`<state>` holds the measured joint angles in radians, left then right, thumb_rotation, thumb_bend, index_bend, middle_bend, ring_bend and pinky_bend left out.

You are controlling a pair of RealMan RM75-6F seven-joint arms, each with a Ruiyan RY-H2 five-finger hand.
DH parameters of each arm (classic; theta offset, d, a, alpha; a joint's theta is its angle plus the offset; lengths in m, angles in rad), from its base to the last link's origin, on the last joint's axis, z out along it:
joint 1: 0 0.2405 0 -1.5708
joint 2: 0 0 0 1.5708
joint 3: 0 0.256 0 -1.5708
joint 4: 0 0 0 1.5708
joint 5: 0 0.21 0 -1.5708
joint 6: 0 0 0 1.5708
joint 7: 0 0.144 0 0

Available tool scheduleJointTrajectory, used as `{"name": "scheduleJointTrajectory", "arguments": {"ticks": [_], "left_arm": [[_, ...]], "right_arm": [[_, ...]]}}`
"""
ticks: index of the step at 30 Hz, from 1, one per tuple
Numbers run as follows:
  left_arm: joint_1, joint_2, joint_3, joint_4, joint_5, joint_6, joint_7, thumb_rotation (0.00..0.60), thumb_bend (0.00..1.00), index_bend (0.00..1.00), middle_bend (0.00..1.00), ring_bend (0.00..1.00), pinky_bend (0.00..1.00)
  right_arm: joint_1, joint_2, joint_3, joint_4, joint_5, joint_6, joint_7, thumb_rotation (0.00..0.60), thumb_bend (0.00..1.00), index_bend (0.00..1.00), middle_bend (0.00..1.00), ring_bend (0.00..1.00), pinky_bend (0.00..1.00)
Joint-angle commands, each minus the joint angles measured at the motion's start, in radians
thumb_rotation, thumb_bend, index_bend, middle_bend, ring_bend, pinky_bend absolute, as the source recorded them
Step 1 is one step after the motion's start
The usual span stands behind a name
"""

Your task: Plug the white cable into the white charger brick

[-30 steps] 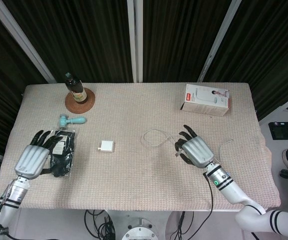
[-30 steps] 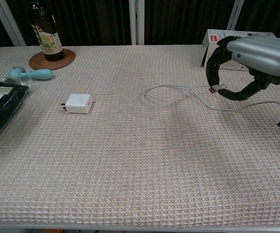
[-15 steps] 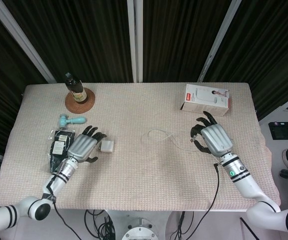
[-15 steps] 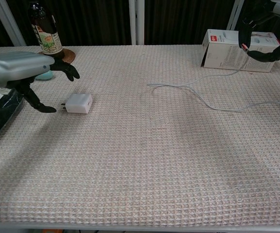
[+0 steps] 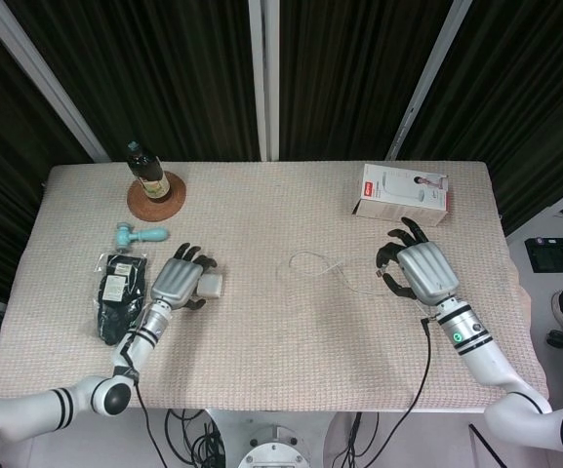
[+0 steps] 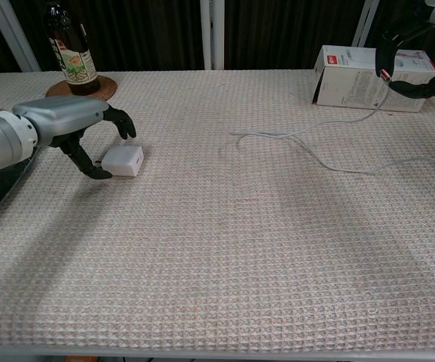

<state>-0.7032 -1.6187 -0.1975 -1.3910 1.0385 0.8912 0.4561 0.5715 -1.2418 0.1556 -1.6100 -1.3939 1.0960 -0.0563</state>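
Note:
The white charger brick [image 5: 210, 285] [image 6: 123, 160] lies flat on the table mat, left of centre. My left hand [image 5: 181, 281] [image 6: 74, 124] arches over its left side, fingers spread above it and the thumb low beside its prongs, without a clear grip. The white cable [image 5: 312, 261] [image 6: 307, 141] lies looped at mid-table and rises to the right. My right hand [image 5: 420, 271] [image 6: 421, 64] is raised there and pinches the cable's plug end, which shows a red tip in the chest view.
A white product box [image 5: 405, 192] [image 6: 356, 78] stands at the back right, close to my right hand. A bottle [image 5: 144, 171] on a round coaster, a teal tool [image 5: 140, 233] and a black packet [image 5: 117, 292] sit on the left.
My left hand has moved right, up to the charger brick, and now curls over it. My right hand, still holding the cable end, has risen and moved right.

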Motion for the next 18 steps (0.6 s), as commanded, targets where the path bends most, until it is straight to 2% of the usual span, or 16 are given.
{"name": "scheduleJointTrajectory", "arguments": {"ticks": [1, 18], "left_arm": [[0.002, -0.004, 0.004, 0.002, -0.021, 0.014, 0.010, 0.600, 0.19, 0.27, 0.26, 0.08, 0.05], [-0.017, -0.039, 0.016, 0.034, -0.079, 0.028, 0.009, 0.581, 0.21, 0.31, 0.29, 0.11, 0.05]], "right_arm": [[0.000, -0.001, -0.002, 0.004, 0.000, -0.002, 0.004, 0.600, 0.33, 0.60, 0.47, 0.19, 0.04], [-0.006, -0.012, -0.008, 0.013, -0.003, 0.002, 0.021, 0.600, 0.33, 0.62, 0.47, 0.19, 0.04]]}}
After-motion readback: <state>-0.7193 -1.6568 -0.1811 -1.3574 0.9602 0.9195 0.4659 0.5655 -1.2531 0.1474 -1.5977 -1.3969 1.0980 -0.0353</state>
